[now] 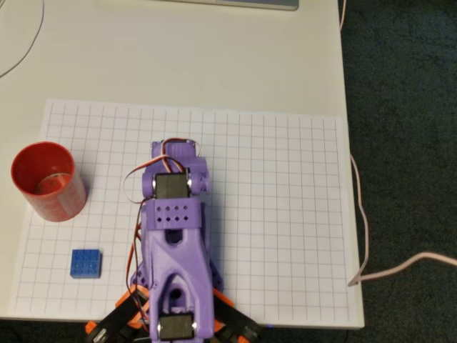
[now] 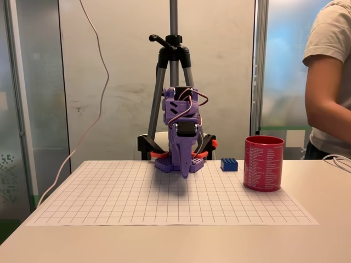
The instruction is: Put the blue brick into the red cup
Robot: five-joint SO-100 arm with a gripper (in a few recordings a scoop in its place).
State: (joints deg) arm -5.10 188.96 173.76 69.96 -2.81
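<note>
Nothing is done yet: the brick (image 1: pixel 86 262) lies on the gridded sheet (image 1: pixel 285 214) on the counter, near the cup (image 1: pixel 47 181) but apart from it. The hand (image 2: pixel 185 171) hangs folded at mid-sheet, holding nothing; whether it is spread, I cannot tell. Reach, grasp and drop all remain.

A white gridded sheet (image 1: pixel 285 214) covers my pale tabletop (image 1: pixel 178 57); behind stands a black tripod (image 2: pixel 173 66), and a person's arm (image 2: pixel 326 93) shows at right.
</note>
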